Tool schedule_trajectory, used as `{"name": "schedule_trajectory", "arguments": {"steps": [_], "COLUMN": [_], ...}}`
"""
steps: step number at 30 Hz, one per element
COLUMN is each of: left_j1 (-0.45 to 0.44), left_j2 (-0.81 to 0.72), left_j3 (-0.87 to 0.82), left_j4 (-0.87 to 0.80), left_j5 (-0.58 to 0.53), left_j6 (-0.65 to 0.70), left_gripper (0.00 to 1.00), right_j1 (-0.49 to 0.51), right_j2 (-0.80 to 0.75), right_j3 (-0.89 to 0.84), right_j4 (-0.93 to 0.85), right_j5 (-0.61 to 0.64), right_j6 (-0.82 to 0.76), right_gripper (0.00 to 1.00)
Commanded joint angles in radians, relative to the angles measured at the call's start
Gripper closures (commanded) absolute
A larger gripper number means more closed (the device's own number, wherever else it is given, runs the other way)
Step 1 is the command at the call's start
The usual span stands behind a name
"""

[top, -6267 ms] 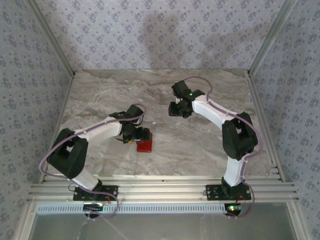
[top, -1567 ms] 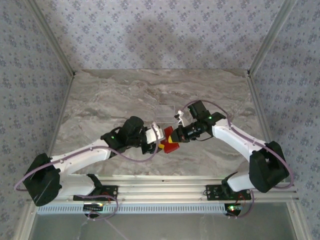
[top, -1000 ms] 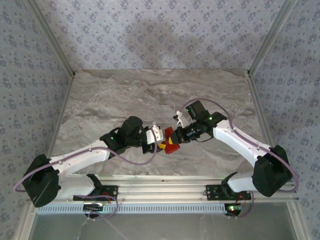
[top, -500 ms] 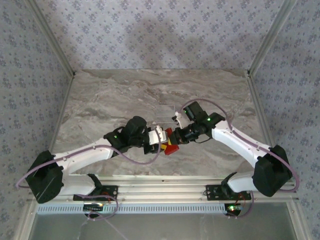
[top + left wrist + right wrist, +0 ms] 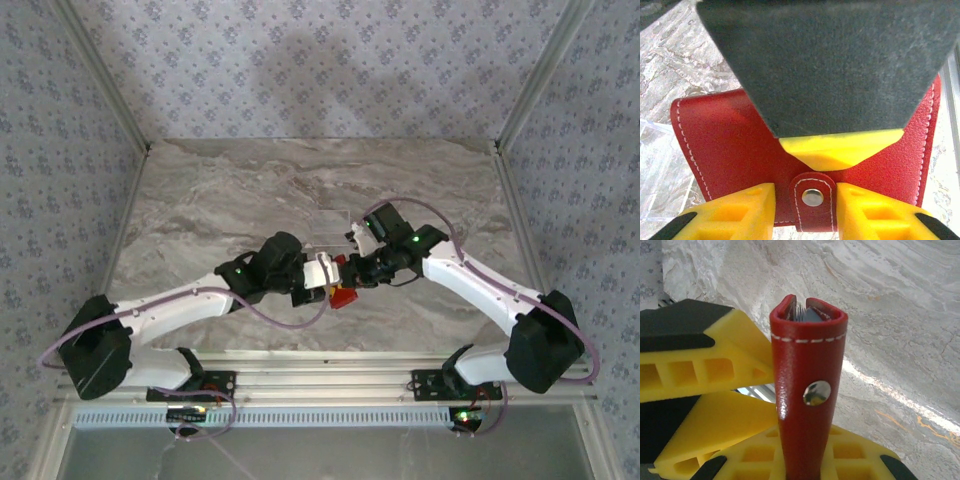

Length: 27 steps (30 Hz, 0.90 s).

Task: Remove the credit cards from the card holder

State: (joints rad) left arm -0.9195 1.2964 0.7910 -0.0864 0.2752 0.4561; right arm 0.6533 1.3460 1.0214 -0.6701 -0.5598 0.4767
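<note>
The two arms meet over the middle of the marble worktop. The right hand is clamped on the red card holder, one finger against each face. The dark pad and yellow tip of one finger lie flat on the leather just above the snap tab. The holder is folded shut, and the thin grey edges of the credit cards peep out between its leaves at the end farthest from the right hand. The left hand faces it with its fingers apart, one on each side of the tab. A sliver of red shows beside the tab, so nothing is pinched there. A clear plastic box lies just beyond both hands.
</note>
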Motion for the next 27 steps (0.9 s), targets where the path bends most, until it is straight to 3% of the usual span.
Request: {"name": "schedule_trajectory", "arguments": {"steps": [1,13,27], "left_j1": [-0.015,-0.015,-0.015], "left_j2": [0.02,0.023,-0.044], "left_j3": [0.033,0.033,-0.031], "left_j4": [-0.021,-0.048,-0.005], "left_j5": [-0.004,-0.007,-0.077], "left_j6": [0.006,0.003,-0.02], "left_gripper": [0.66,0.77,0.85], "right_j1": [0.023,0.013,-0.102], "right_j2": [-0.019,-0.036,-0.118], "right_j3": [0.064,0.059,-0.028], "right_j4": [0.055,0.045,0.064], "right_j5": [-0.047,-0.02,-0.003], "right_j6": [0.021,0.026,0.054], "right_gripper": [0.86,0.88,0.9]}}
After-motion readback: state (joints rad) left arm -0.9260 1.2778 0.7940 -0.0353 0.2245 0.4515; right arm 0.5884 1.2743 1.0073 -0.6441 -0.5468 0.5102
